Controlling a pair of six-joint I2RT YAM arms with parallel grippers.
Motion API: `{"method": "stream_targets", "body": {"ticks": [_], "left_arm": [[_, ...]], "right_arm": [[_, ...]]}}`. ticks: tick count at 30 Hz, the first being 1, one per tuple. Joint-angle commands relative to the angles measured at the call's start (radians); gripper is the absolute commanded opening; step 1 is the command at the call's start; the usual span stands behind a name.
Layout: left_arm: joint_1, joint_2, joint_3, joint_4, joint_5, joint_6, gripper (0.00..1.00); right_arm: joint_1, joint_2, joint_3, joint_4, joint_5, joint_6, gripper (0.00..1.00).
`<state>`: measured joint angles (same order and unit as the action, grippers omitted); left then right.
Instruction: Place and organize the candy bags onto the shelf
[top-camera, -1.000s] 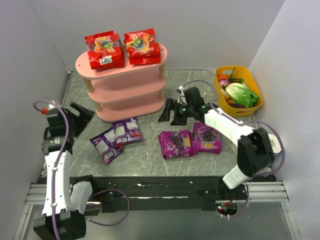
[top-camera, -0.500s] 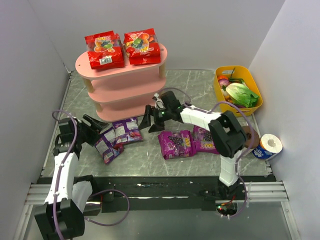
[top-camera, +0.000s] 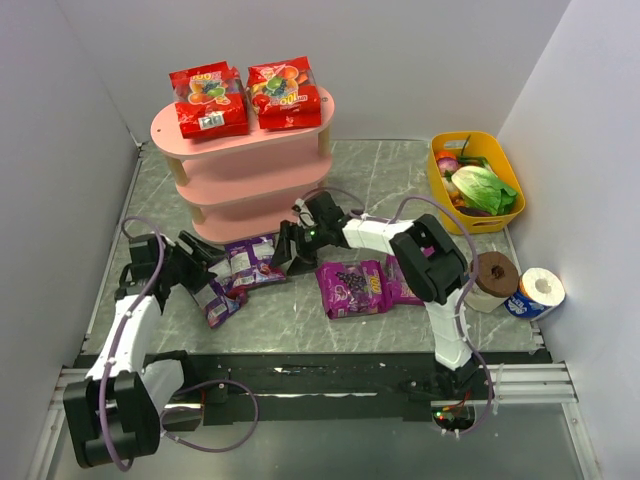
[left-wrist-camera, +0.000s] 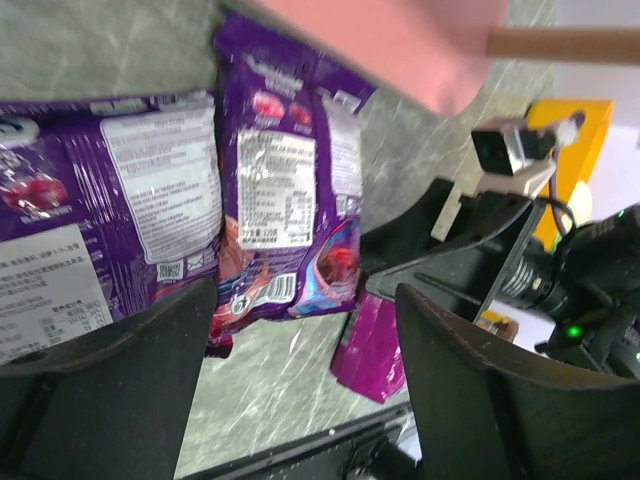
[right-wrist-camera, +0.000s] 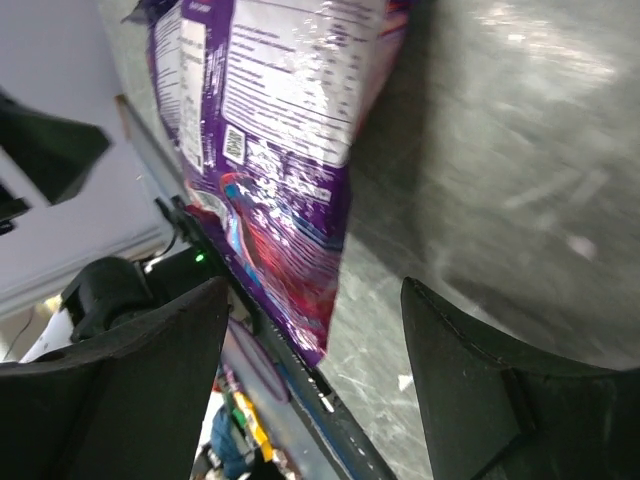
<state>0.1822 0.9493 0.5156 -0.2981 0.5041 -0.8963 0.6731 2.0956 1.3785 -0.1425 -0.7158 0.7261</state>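
Observation:
Two red candy bags (top-camera: 208, 98) (top-camera: 284, 92) lie on the top tier of the pink shelf (top-camera: 250, 175). Two blue-violet bags (top-camera: 253, 261) (top-camera: 213, 296) lie on the table in front of it. They also show in the left wrist view (left-wrist-camera: 285, 190) (left-wrist-camera: 95, 235). Two magenta bags (top-camera: 351, 288) (top-camera: 402, 280) lie to the right, one partly under the right arm. My left gripper (top-camera: 206, 258) is open and empty at the blue-violet bags' left edge. My right gripper (top-camera: 284, 250) is open and empty at the right edge of the farther blue-violet bag (right-wrist-camera: 285, 110).
A yellow tub (top-camera: 442, 185) of vegetables stands at the back right. A brown tape roll (top-camera: 492, 275) and a white-blue roll (top-camera: 541, 289) sit at the right wall. Walls close in on the left, back and right.
My left gripper has moved right, up to the blue-violet bags. My right gripper has swung left from the magenta bags to the blue-violet bags. The bags have not moved.

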Motion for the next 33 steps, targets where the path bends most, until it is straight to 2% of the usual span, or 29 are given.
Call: {"method": "stream_targets", "body": {"ticks": [1,3,6,7,9,10,12,13,16,18,20,23,26,33], "left_arm": [[-0.035,0.025,-0.02,0.054,0.022,-0.003,0.79],[-0.052,0.037,-0.022,0.06,0.013,-0.004,0.8],[-0.062,0.054,-0.026,0.068,0.002,-0.003,0.8],[-0.066,0.057,-0.029,0.073,0.001,-0.001,0.8],[-0.072,0.072,-0.031,0.082,0.002,-0.003,0.81],[-0.078,0.075,-0.032,0.085,0.002,-0.004,0.81],[-0.087,0.086,-0.037,0.097,-0.002,-0.007,0.81],[-0.099,0.089,-0.043,0.102,-0.004,-0.013,0.82],[-0.127,0.1,-0.061,0.12,-0.013,-0.026,0.83],[-0.141,0.106,-0.072,0.131,-0.025,-0.035,0.83],[-0.156,0.109,-0.091,0.165,-0.026,-0.047,0.84],[-0.174,0.123,-0.111,0.223,-0.018,-0.069,0.85],[-0.21,0.15,-0.115,0.275,-0.018,-0.082,0.85],[-0.253,0.21,-0.115,0.407,-0.052,-0.108,0.82]], "right_arm": [[0.011,0.038,0.037,0.083,-0.091,0.052,0.75],[0.011,0.047,0.03,0.109,-0.122,0.07,0.73],[0.01,0.053,0.016,0.138,-0.151,0.11,0.54],[0.01,0.053,0.014,0.162,-0.151,0.116,0.42],[0.008,0.044,-0.002,0.162,-0.145,0.127,0.32],[0.003,0.037,-0.012,0.162,-0.145,0.131,0.24],[-0.006,0.011,-0.045,0.172,-0.142,0.157,0.17],[-0.01,0.003,-0.059,0.175,-0.145,0.17,0.1],[-0.036,-0.025,-0.117,0.228,-0.178,0.249,0.0],[-0.047,-0.037,-0.162,0.274,-0.206,0.341,0.0],[-0.064,-0.045,-0.193,0.397,-0.258,0.448,0.0],[-0.07,-0.055,-0.225,0.498,-0.304,0.53,0.0],[-0.073,-0.066,-0.234,0.518,-0.323,0.553,0.0],[-0.086,-0.095,-0.274,0.446,-0.343,0.515,0.0]]}}
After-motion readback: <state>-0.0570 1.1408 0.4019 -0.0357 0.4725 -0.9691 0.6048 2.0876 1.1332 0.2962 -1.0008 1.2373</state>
